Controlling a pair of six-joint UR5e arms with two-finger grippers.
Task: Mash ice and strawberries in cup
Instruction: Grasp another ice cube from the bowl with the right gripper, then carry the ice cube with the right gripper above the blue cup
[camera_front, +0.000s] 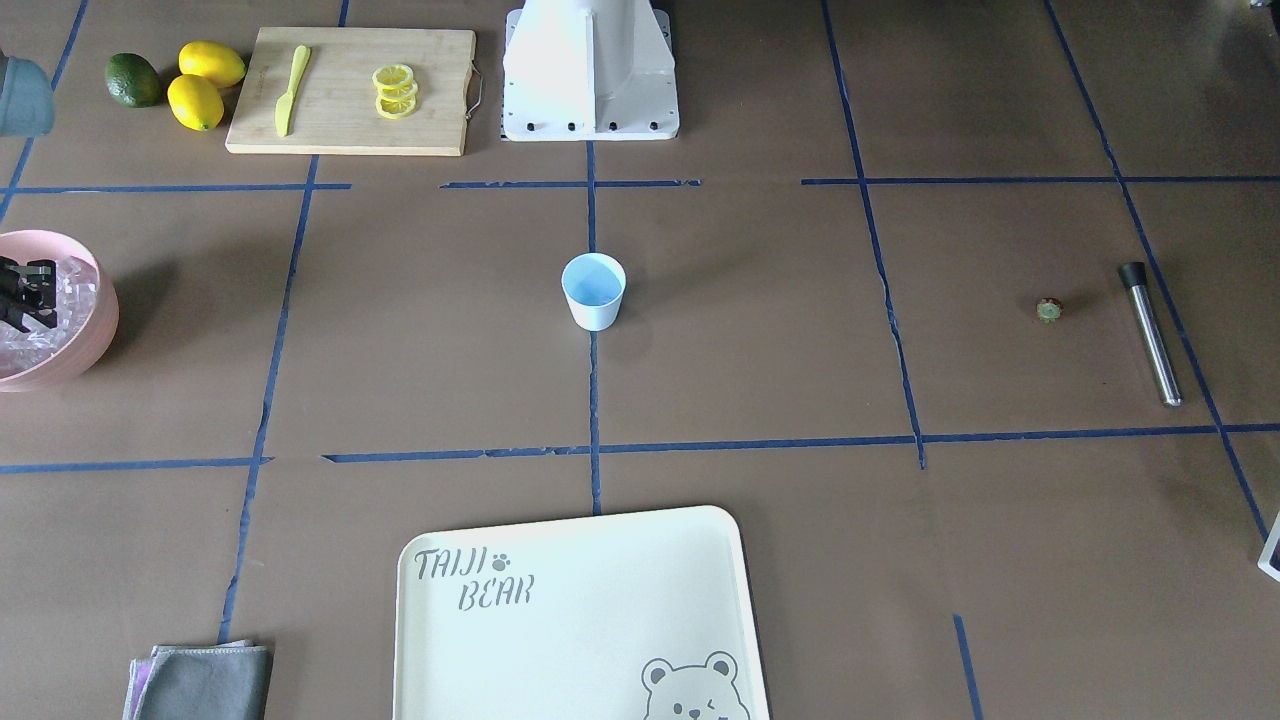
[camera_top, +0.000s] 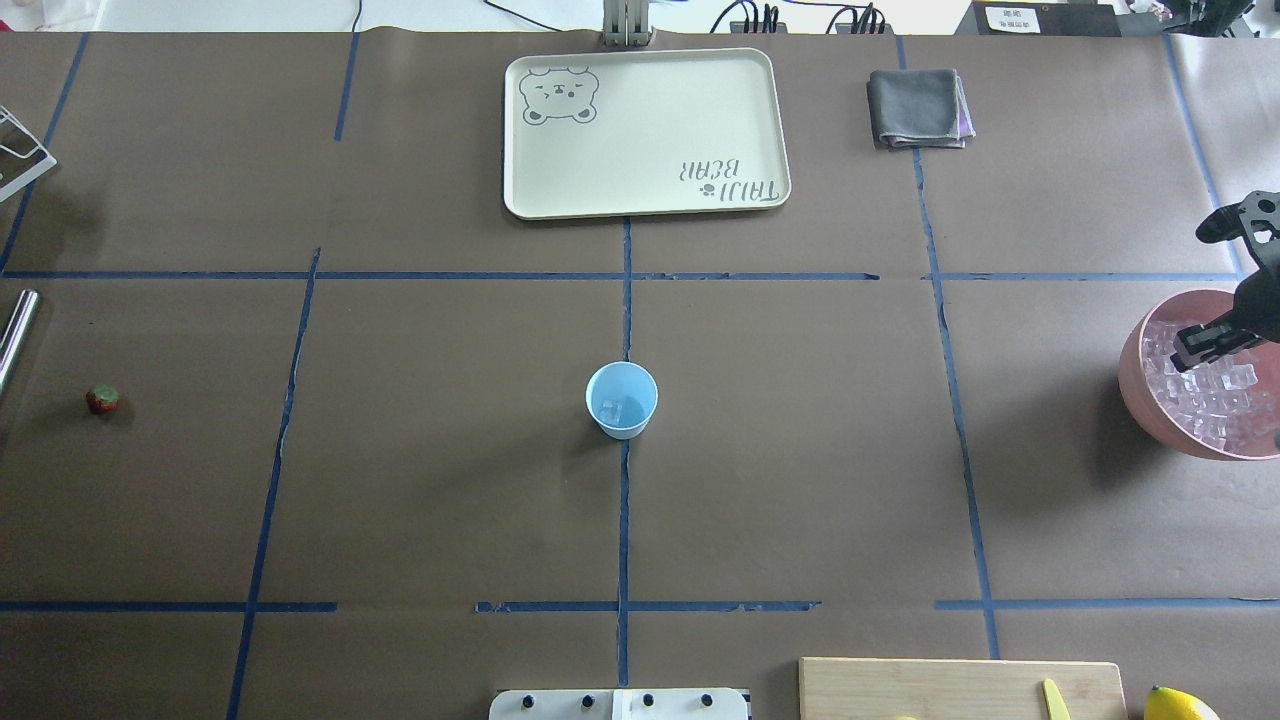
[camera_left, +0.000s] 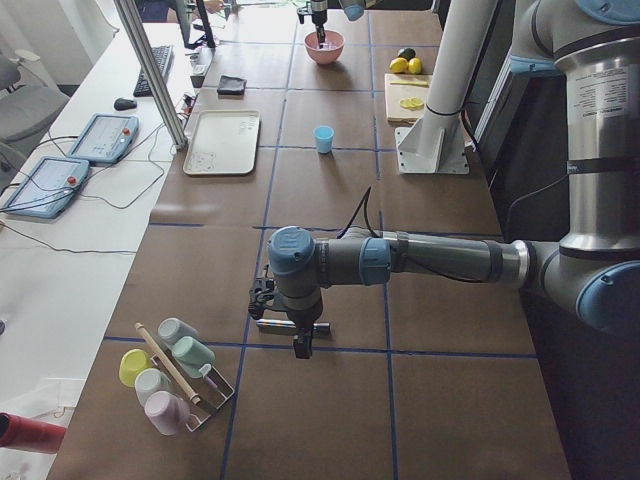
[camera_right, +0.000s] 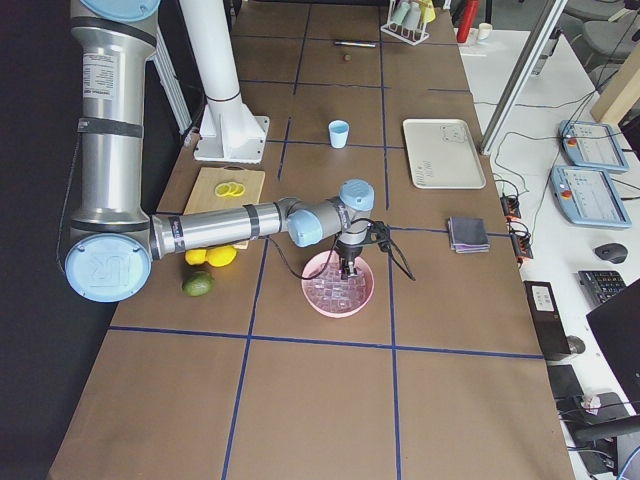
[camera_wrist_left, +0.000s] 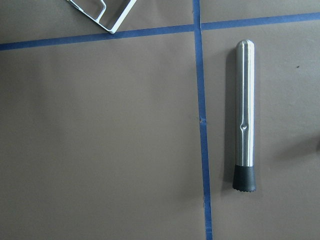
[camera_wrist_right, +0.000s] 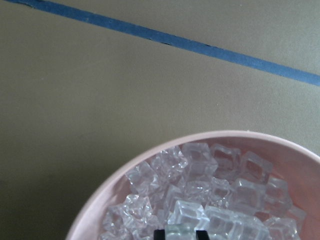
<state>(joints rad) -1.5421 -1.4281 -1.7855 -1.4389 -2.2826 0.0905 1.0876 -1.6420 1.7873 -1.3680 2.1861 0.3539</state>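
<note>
**A:** We start at the right gripper (camera_wrist_right: 180, 233). It sits low in the pink bowl (camera_top: 1135, 390), with its tips set narrow on either side of one cube on top of the ice (camera_wrist_right: 200, 200).

**B:** Is it pinching that cube?

**A:** Yes. The wrist view shows only the very tips, with the cube between them.

**B:** So which way does the load go from there?

**A:** Left. The cup (camera_front: 594, 312) stands upright at the table's centre, on the blue tape line. It is well apart from the bowl and at about the same depth from the robot. We judge that to be a plain sideways carry, then a release over the open mouth.

**B:** The overhead view shows a little ice already lying in the cup's bottom.

**A:** Farther left, the strawberry (camera_top: 101, 399) lies alone on the paper, well apart from the cup. The left arm is far nearer to it than the right.

**B:** And the left gripper (camera_left: 300, 345)?

**A:** Farthest out. It hangs over the steel muddler (camera_wrist_left: 244, 115), which lies flat beyond the berry. The muddler's long axis runs near to far, with the black end towards the robot. We see that gripper only from the side, so we can't tell whether its fingers are wide or closed.
</note>
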